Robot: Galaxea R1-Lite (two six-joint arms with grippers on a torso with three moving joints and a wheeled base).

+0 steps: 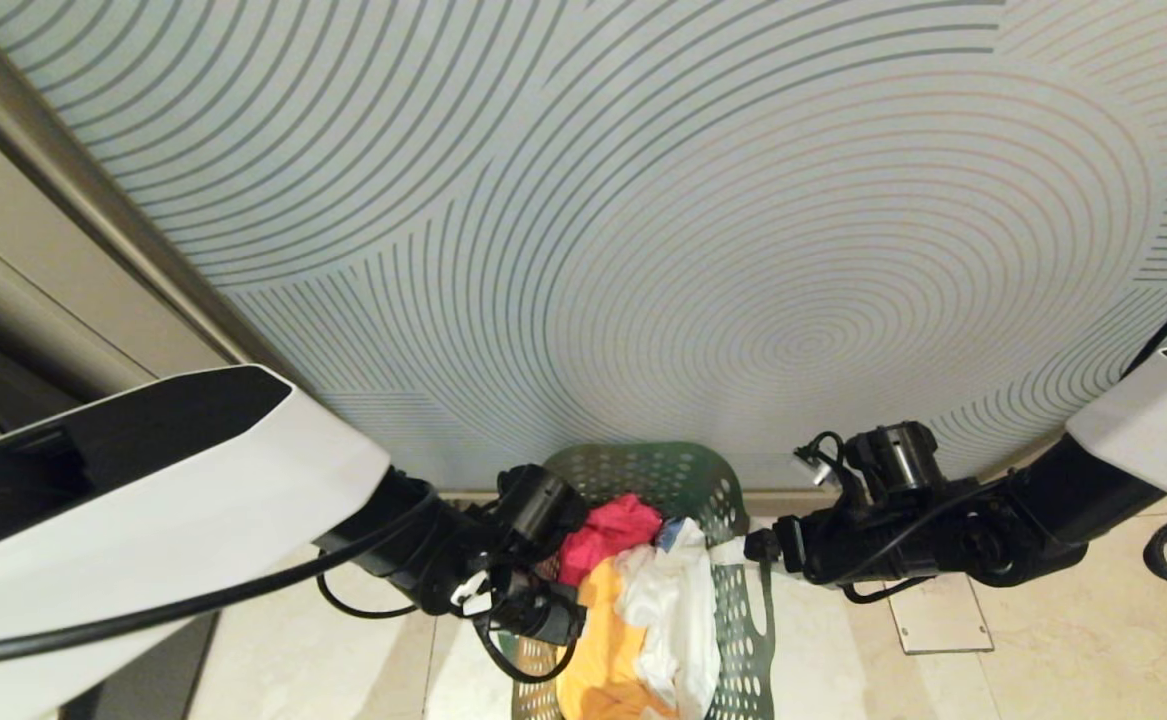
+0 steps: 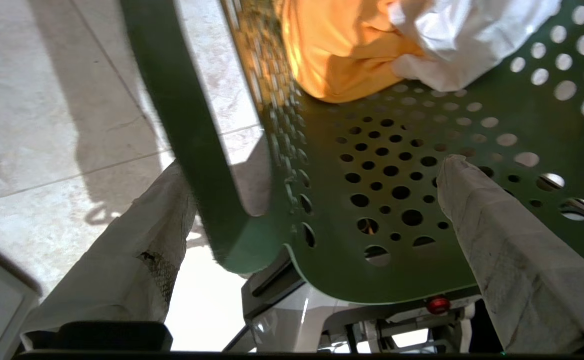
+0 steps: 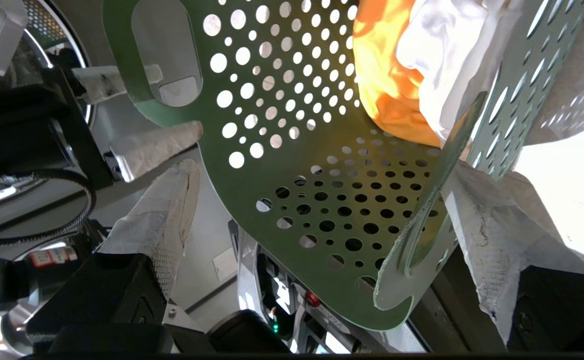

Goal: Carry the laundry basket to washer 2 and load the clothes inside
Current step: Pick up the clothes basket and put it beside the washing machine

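Pale wall covering with thin concentric grey lines [image 1: 703,230] fills most of the head view, with beige floor tiles [image 1: 1043,640] along the near edge. Low in the middle sits the laundry basket [image 1: 718,485], dark green and perforated, with the clothes [image 1: 633,600] heaped inside: red-pink at the far side, yellow-orange nearer, white on the right. The left gripper [image 1: 533,625] is at the basket's left rim and the right gripper [image 1: 743,550] at its right rim, each arm reaching in from its own side.

From the left wrist, the left gripper [image 2: 312,200] has its jaws spread wide across the basket's [image 2: 397,200] left wall: one taped finger [image 2: 502,240] lies inside against the perforated plastic, the other is outside the rim over the floor [image 2: 46,125]. The grip is not pressed closed. Orange and white cloth lies deeper in.

From the right wrist, the right gripper [image 3: 317,210] likewise straddles the basket [image 3: 292,150], jaws wide apart, one finger [image 3: 161,215] inside and the other outside by the loop handle [image 3: 422,240]. Across the basket, the left gripper's fingers [image 3: 156,145] show by the opposite handle opening.
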